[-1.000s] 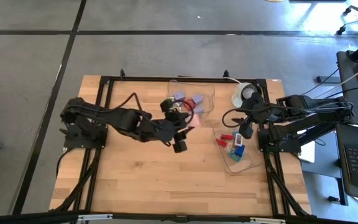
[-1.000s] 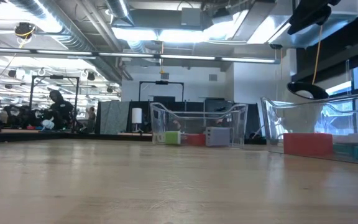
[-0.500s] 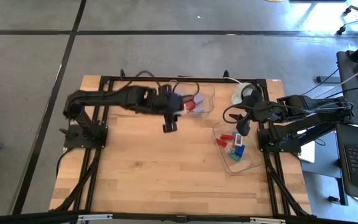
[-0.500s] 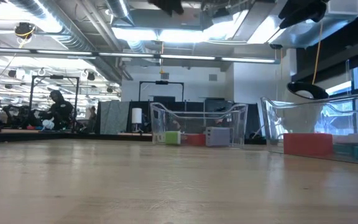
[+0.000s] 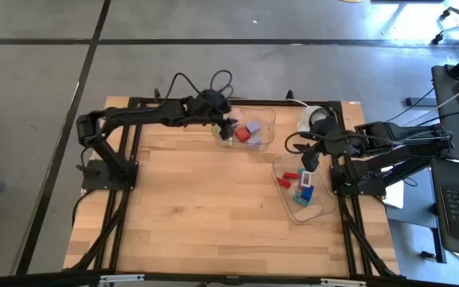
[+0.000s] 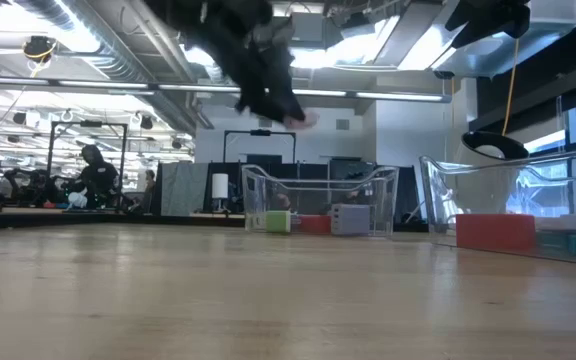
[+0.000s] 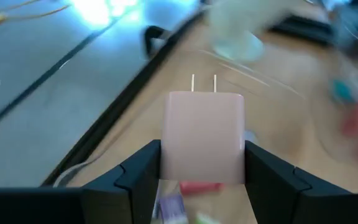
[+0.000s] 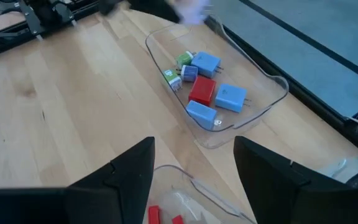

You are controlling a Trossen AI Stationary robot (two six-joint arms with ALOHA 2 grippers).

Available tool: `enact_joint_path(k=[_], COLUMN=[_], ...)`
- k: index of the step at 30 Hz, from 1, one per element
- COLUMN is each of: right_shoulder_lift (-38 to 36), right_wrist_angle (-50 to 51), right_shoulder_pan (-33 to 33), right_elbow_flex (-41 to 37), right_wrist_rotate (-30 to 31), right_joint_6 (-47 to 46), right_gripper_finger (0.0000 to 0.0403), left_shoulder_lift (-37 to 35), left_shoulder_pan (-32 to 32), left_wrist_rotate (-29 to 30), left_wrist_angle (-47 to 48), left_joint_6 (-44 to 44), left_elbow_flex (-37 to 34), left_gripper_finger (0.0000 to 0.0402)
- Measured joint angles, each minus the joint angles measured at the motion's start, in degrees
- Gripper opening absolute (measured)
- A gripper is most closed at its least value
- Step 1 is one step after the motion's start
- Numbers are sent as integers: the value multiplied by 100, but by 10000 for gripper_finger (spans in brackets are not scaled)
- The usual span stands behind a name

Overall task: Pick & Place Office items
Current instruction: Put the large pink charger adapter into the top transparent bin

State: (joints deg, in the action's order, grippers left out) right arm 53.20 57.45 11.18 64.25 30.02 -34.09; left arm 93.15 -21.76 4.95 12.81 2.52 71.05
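Note:
My left gripper [image 7: 202, 171] is shut on a pink plug block [image 7: 202, 134] with two metal prongs. It hangs above the clear far tub [image 5: 249, 127], where the low view also shows the gripper [image 6: 268, 90] and the pink block [image 6: 303, 120]. Red, lavender and green office items [image 8: 202, 87] lie on that tub's floor. My right gripper [image 5: 309, 163] is open and empty above the far end of the second clear tub [image 5: 301, 191], which holds red, blue and white pieces. My left gripper pinches the pink block by its two opposite side faces [image 7: 166, 155] between its two fingers [image 7: 140, 171]. The prongs [image 7: 204, 83] point forward, away from the gripper. The fingers slant down toward the table's right side. The block is lifted clear above the far tub.
A round white-and-black object [image 5: 313, 119] sits at the far right beside the tubs. A black frame [image 5: 134, 104] runs along the table's far and side edges. Bare wood [image 5: 205, 207] fills the table's middle and near part.
My left gripper has swung from over the table's middle toward the far edge, still holding the pink block, and has come down. It now hangs above the far tub and has come into the low view from above.

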Motion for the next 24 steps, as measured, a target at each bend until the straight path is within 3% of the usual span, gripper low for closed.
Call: enact_joint_path(k=[5, 13, 24], right_shoulder_lift=[4, 4, 4], right_wrist_angle=[0, 0, 2], right_shoulder_pan=[0, 0, 0], right_elbow_flex=[0, 0, 0], right_wrist_rotate=[57, 404, 363], right_joint_6=[1, 2, 42], right_gripper_finger=[221, 221, 221], left_shoulder_lift=[486, 1098, 1199], left_shoulder_pan=[-352, -225, -138], left_wrist_rotate=[-41, 260, 742], left_wrist_angle=[-873, -1226, -1222], left_joint_6=[1125, 1198, 1327], left_elbow_flex=[-623, -638, -624], left_gripper_finger=[194, 195, 196])
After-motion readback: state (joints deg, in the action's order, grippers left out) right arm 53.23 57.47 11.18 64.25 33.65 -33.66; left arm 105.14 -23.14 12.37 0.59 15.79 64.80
